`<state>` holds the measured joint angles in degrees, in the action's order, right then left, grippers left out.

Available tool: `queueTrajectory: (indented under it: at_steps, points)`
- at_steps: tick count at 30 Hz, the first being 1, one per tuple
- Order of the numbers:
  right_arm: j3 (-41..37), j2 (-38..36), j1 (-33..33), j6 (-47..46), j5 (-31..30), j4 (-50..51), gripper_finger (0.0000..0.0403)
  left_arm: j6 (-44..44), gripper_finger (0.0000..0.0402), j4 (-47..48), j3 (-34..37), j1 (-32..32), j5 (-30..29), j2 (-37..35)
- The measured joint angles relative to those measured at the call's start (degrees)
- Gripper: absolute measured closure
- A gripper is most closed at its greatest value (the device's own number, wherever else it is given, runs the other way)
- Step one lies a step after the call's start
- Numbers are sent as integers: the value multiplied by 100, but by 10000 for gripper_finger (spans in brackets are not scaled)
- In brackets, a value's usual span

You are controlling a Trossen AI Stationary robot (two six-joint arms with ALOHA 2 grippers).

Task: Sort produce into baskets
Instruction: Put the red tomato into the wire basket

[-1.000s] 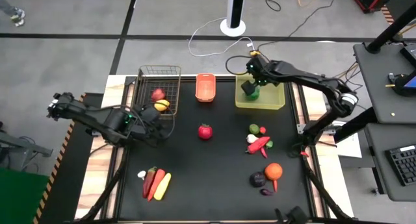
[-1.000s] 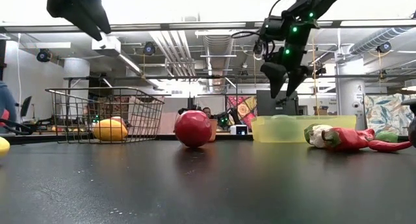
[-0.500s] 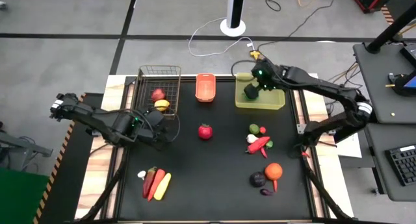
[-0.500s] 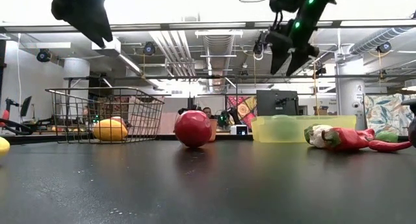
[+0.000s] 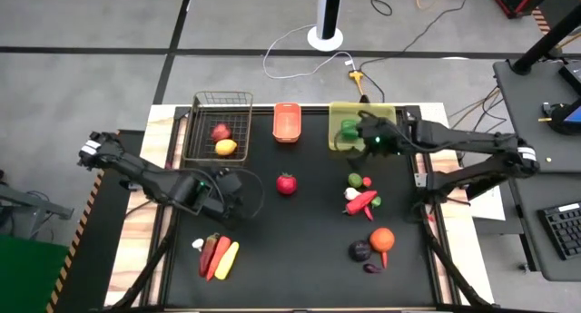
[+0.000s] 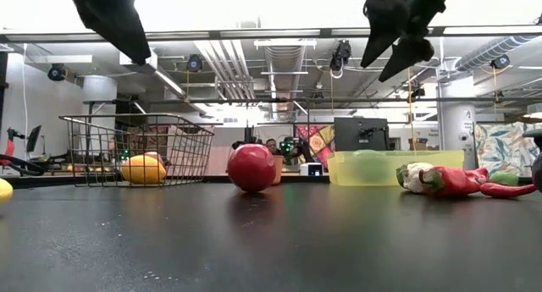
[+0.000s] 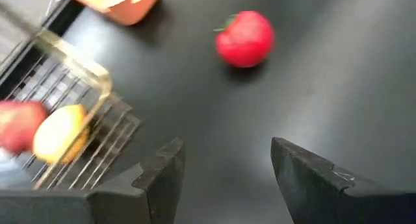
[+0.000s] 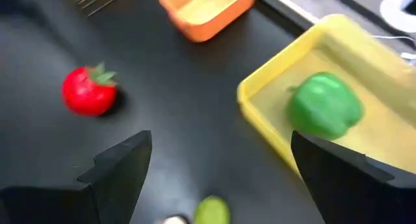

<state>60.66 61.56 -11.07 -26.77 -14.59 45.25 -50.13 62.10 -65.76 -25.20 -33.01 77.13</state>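
Since a second ago the right gripper (image 5: 352,142) has left the space above the yellow-green bin (image 5: 388,148) and drawn back to the bin's near left corner; the green pepper (image 5: 349,128) lies inside the bin, and the gripper's fingers stand spread wide with nothing between them. In the low view it has risen from just above the bin's rim to the top of the picture (image 6: 396,34). The left gripper (image 5: 231,184) has drawn away from the wire-mesh basket (image 5: 198,122) toward the near side of the table and is now clear of the basket's near right corner; its fingers are parted and hold nothing.

On the high view, the pepper lies at about 12 o'clock from the right gripper, just beyond it and inside the bin wall. The right wrist view shows the pepper (image 8: 324,112) resting on the bin floor past the open fingers. The red tomato-like fruit (image 5: 287,183) with a green stalk lies on the open black table (image 5: 300,249) at about 3 o'clock from the left gripper and about 8 o'clock from the right one. The wire-mesh basket holds a red apple (image 5: 220,132) and a yellow lemon (image 5: 226,148), at about 12 o'clock from the left gripper. The small orange basket (image 5: 287,122) stands between the other two containers. A group of pieces (image 5: 361,197) lies at about 6 o'clock from the right gripper, and another group of long pieces (image 5: 218,255) at about 6 o'clock from the left gripper.
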Motion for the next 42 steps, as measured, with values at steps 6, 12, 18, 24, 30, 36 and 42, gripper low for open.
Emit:
queueTrajectory:
  at_steps: [6,12,18,24,30,36,42]
  points:
    - [0,256,706,-236,2,-85,44,782,192,-742,0,-102,13,456]
    - [0,489,1079,-270,0,-82,44,1830,192,-1798,0,-52,9,975]
    - [0,534,1238,69,-4,-111,44,2770,192,-2550,-4,151,20,1373]
    - [-2,536,1233,226,-55,-129,44,3113,192,-2718,-4,464,107,1641]
    - [-4,538,1235,410,-52,-250,44,3958,192,-3022,-4,754,443,1789]
    - [-42,540,1234,495,-55,-375,44,5120,192,-3757,-4,1030,1314,1800]
    - [-165,540,1233,504,-55,-438,44,5691,192,-3788,12,1367,1513,1800]
